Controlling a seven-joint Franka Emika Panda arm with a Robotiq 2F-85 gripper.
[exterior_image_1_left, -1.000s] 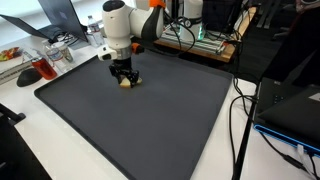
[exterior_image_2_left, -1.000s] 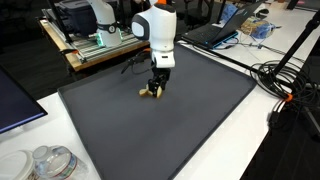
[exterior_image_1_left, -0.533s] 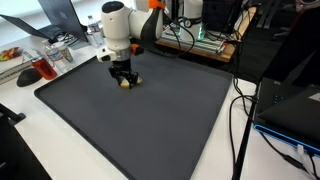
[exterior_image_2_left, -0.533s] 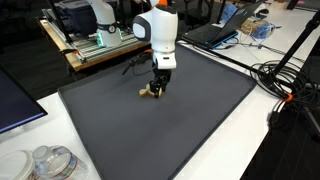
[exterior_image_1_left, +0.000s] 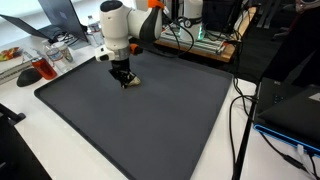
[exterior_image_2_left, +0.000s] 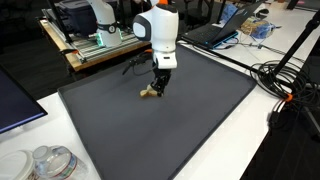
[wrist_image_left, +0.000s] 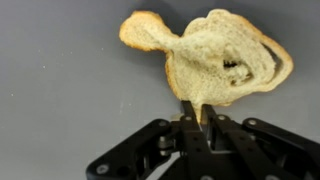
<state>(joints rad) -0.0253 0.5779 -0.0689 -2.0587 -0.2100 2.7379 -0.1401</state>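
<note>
Pinching a tan, irregular slice of bread by its crust edge, black end effector has jaws drawn narrow. Bread lies on dark grey mat covering the desk, near the mat's edge by the arm's base.

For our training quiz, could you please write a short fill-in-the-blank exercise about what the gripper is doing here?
1. The gripper is ____ on the edge of the bread piece.
2. Beneath the bread piece spreads a dark grey ____.
3. The robot arm is mostly ____ in colour.
Missing words: shut; mat; white.
</note>
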